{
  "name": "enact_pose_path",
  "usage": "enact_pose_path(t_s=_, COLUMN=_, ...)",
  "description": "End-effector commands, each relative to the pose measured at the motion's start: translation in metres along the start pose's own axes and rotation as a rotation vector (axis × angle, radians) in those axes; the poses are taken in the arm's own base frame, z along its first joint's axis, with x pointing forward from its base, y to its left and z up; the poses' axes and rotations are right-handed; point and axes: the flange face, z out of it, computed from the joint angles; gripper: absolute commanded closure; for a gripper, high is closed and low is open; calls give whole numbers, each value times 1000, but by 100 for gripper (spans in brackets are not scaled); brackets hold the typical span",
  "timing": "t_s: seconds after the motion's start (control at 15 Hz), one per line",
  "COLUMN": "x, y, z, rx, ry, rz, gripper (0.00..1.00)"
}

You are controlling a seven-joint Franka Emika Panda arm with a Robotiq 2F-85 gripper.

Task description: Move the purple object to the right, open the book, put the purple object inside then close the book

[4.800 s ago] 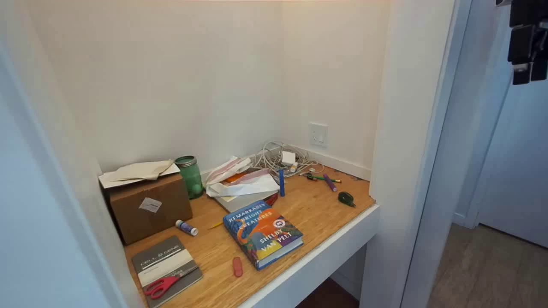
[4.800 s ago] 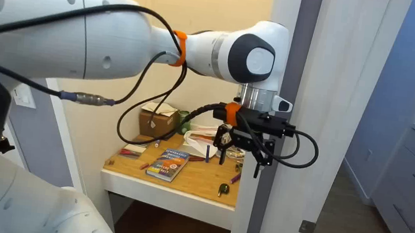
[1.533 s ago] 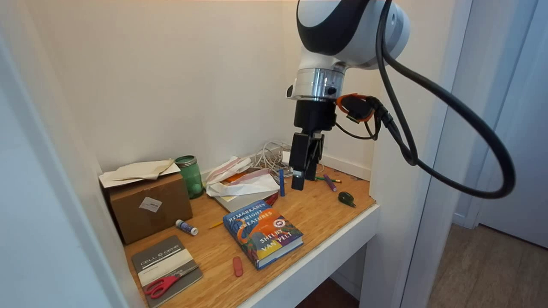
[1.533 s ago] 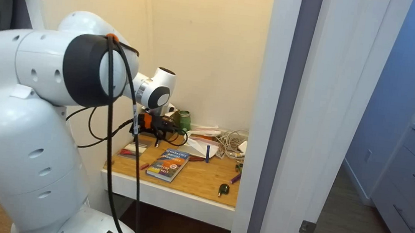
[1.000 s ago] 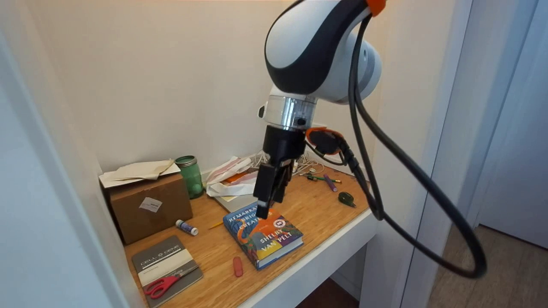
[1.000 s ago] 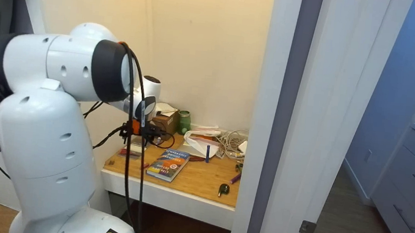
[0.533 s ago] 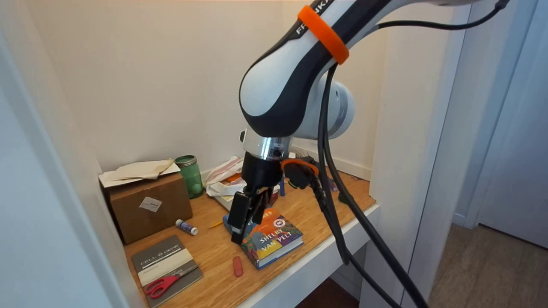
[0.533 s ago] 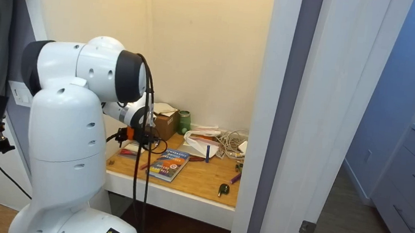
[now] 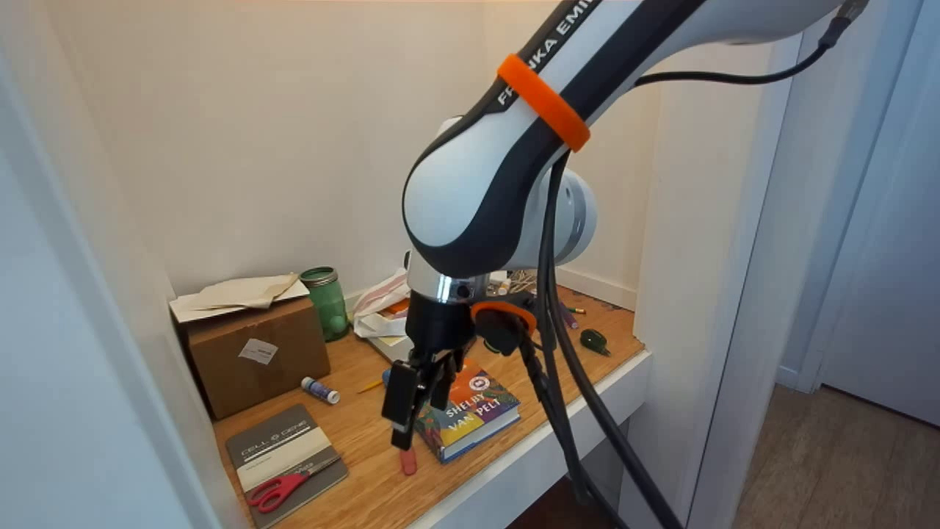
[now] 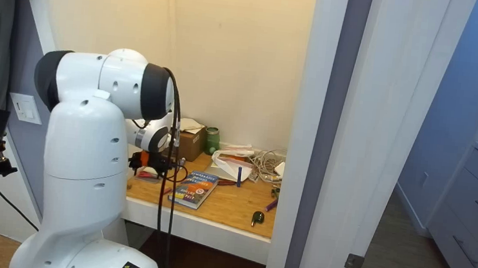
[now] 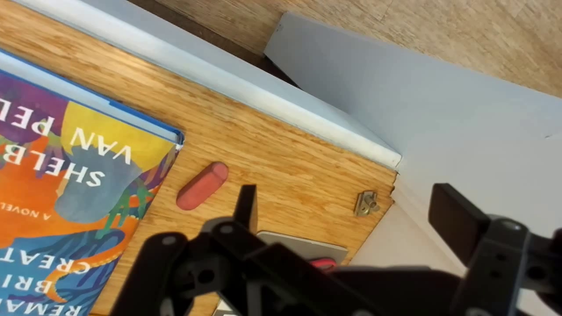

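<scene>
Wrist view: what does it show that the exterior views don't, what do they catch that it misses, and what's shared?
Clear only in the wrist view: the legible words "A NOVEL" on the book, and the metal fitting near a corner of the desk.

Only in both exterior views: the purple marker, green jar and cardboard box.

Shared: the closed book, the desk, the pinkish-red eraser and the end effector, its jaws open in the wrist view.

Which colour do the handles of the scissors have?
Red; the handles show best in an exterior view.
</scene>
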Motion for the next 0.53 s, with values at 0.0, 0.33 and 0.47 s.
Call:
enact_pose_path(t_s=0.0, x=16, y=-3, z=33, rx=0, ry=36, rz=29, gripper=0)
enact_pose_path(t_s=0.33, x=28, y=4, z=69, rx=2, ry=122, rz=-8, gripper=0)
enact_pose_path(t_s=0.47, x=29, y=9, z=83, rx=-10, ry=114, rz=-18, gripper=0)
